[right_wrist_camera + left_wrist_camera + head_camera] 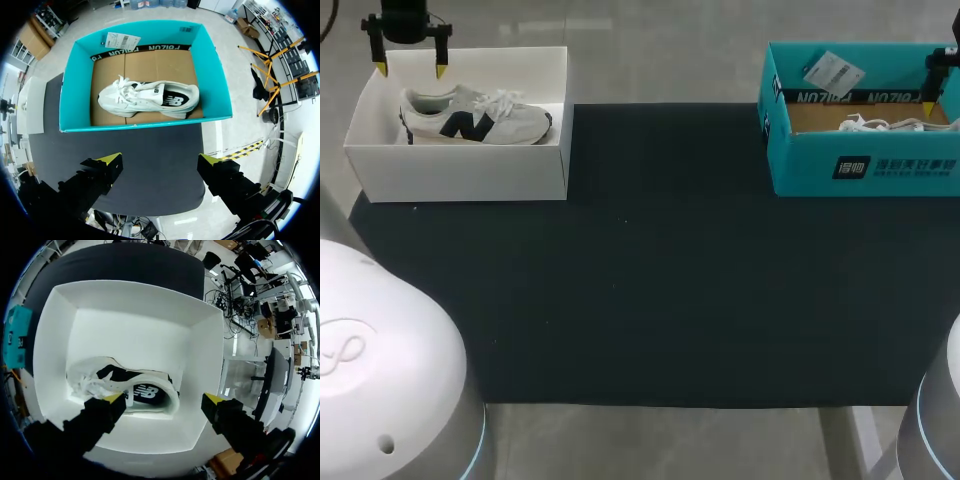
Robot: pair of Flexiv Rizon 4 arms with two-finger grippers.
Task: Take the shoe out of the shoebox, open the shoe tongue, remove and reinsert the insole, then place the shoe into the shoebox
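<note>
A white and grey shoe point(475, 115) with a dark logo lies on its side in an open white box point(460, 170) at the table's back left. My left gripper point(410, 70) hangs open above that box's far wall; in the left wrist view the shoe point(125, 387) lies under the open left gripper point(165, 399). A teal shoebox point(860, 170) at the back right holds a white shoe point(147, 97) on a cardboard floor. My right gripper point(160, 160) stands open above the mat on the near side of the shoebox, nothing between its fingers; one fingertip point(928, 106) shows over the box.
A black mat point(660, 280) covers the table between the two boxes. A white label tag point(832, 72) hangs on the teal box's back wall. My arms' rounded bases point(380, 380) fill the front corners.
</note>
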